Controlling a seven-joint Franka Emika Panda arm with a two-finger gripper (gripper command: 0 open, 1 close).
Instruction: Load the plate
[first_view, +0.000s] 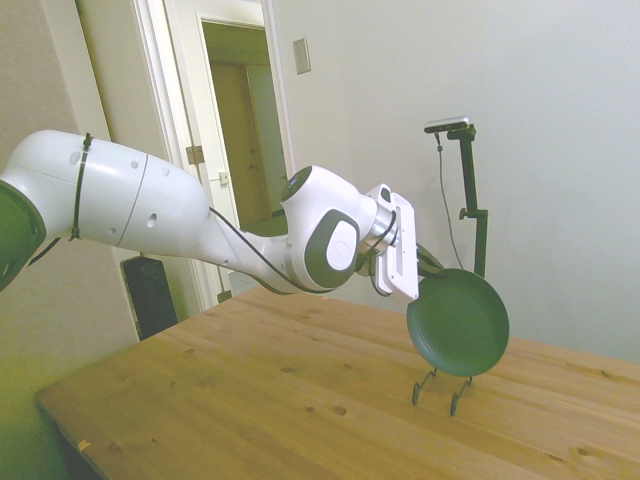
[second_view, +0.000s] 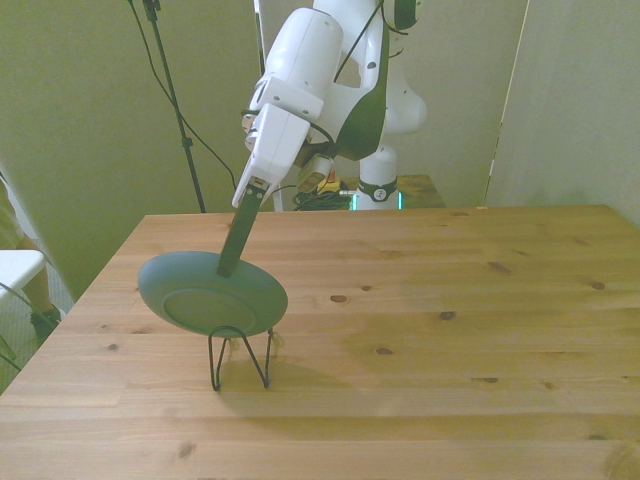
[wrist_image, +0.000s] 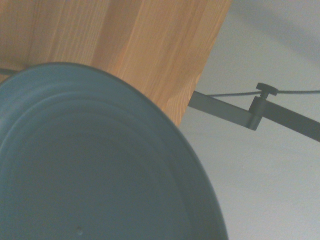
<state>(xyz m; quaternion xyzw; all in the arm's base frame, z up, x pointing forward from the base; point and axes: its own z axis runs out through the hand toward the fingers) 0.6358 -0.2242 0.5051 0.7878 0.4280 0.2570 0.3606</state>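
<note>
Doorway light falls at the left of the side view, behind the white arm (first_view: 150, 210) that reaches in toward the middle of the wooden table (first_view: 250, 390). Following the arm rightward, its wrist ends in the tool (first_view: 432, 268), whose dark fingers (first_view: 428, 262) sit clamped on the upper rim of the plate (first_view: 458, 322). That plate is a round dark teal-green dish held up on edge, tilted, its hollow face turned toward the side camera. Its lower rim is just above the thin black wire stand (first_view: 440, 388), which stands on the table directly under it.

In the front view the order is similar: the plate (second_view: 212, 293) sits toward the front view's left, showing its underside with the raised foot ring, and the wire stand (second_view: 240, 360) stands below it with two looped legs on the boards. Above it, one dark finger (second_view: 237, 245) runs down across the plate's top edge, so the tool (second_view: 232, 262) grips the rim there, with the white arm (second_view: 300, 80) slanting up and to the front view's right toward the base.

Up close, the wrist view shows the plate's (wrist_image: 95, 165) inner face with faint concentric rings, blurred, and the table (wrist_image: 125, 45) edge beyond it.
</note>
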